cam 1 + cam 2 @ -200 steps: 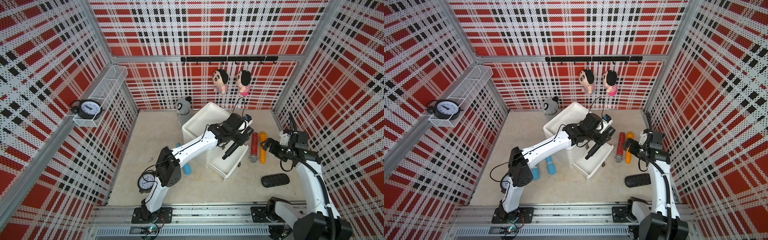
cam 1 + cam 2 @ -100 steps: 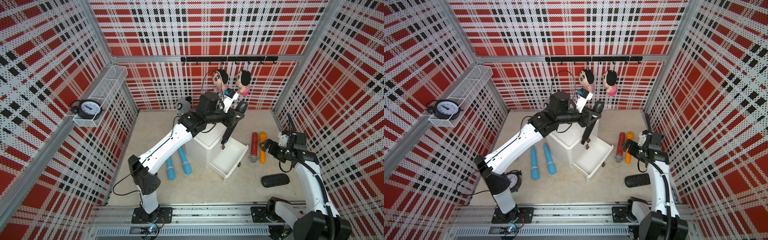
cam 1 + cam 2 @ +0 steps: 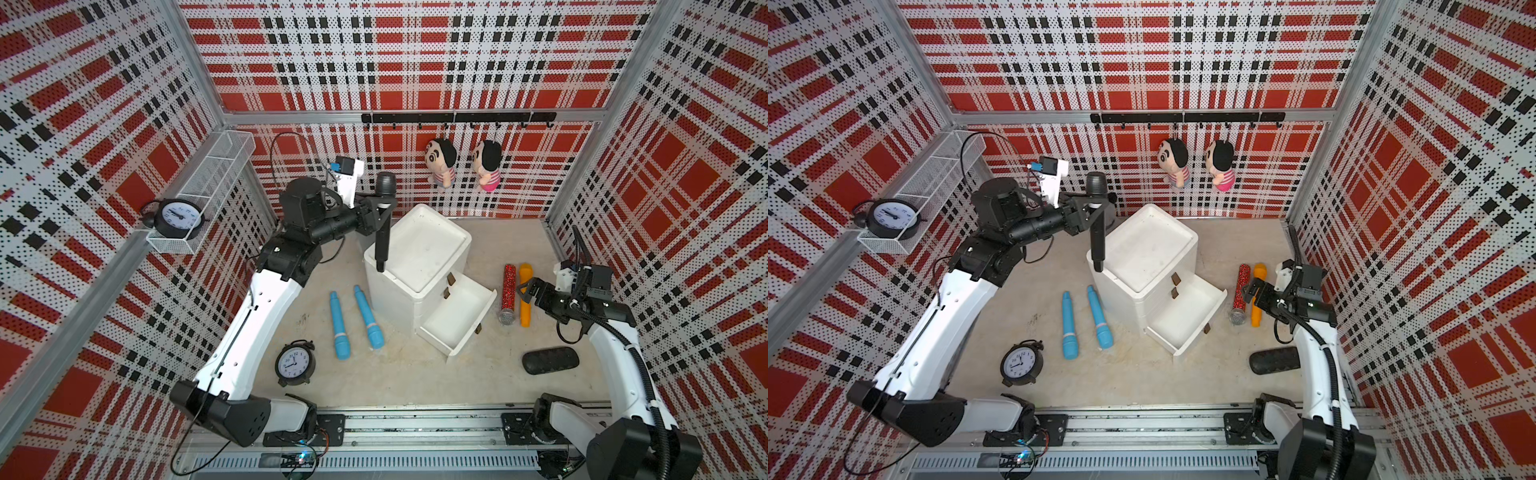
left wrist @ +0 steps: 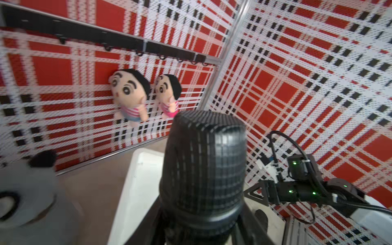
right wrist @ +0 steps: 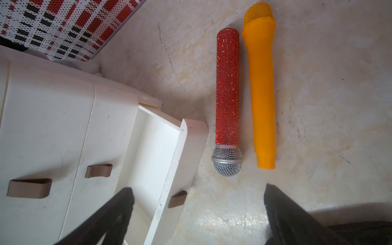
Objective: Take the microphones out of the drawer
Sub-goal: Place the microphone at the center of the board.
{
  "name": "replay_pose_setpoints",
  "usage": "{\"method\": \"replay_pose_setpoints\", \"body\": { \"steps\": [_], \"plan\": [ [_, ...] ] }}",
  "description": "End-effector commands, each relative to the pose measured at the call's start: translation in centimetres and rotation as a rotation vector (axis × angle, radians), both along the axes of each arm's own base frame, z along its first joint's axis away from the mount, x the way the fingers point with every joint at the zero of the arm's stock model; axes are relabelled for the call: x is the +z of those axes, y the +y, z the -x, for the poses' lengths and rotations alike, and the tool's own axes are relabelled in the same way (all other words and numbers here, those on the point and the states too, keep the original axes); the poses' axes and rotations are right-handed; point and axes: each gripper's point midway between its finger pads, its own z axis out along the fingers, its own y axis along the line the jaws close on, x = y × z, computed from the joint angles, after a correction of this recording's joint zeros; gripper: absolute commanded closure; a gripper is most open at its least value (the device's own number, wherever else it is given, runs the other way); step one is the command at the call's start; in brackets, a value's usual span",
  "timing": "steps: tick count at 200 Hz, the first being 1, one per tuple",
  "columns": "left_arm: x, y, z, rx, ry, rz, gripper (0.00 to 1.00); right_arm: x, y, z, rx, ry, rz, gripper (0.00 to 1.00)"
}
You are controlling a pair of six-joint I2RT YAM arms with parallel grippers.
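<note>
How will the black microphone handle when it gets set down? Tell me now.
Likely stiff: the black microphone hangs straight below the left fingers, no sag. Its round barrel would probably roll if laid flat. Stood on its narrow tail, it would likely tip, since the head is wider.
</note>
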Motion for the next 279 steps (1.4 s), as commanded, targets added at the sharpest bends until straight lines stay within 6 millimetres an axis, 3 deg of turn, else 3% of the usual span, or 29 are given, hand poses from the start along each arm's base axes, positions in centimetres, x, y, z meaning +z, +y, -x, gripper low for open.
{"method": "replay_pose_setpoints", "body": {
  "steps": [1, 39, 88, 139, 209, 279],
  "plan": [
    [-2.0, 4.9, 0.2, 0.146, 0.038, -0.063, 1.00, 0.0, -0.1, -0.2, 0.013, -0.017, 0.005, 0.00],
    [-7.1, 11.7, 0.6, 0.339, 0.158, -0.093, 1.00, -0.1, 0.3, -0.5, 0.028, -0.017, -0.004, 0.00],
    [-16.1, 14.3, 0.2, 0.440, 0.342, -0.063, 1.00, 0.3, 0.9, -0.8, 0.048, -0.022, 0.004, 0.00],
    [-25.1, 14.1, -0.5, 0.469, 0.542, -0.014, 1.00, 0.0, 1.2, -0.7, 0.052, -0.012, 0.008, 0.00],
    [-31.3, 10.9, -1.3, 0.463, 0.655, -0.037, 1.00, -0.8, 1.5, -0.6, 0.055, -0.003, -0.002, 0.00],
    [-36.5, 10.5, -0.9, 0.494, 0.767, -0.066, 0.98, -1.4, 1.5, -0.3, 0.053, 0.006, 0.002, 0.00]
  ]
}}
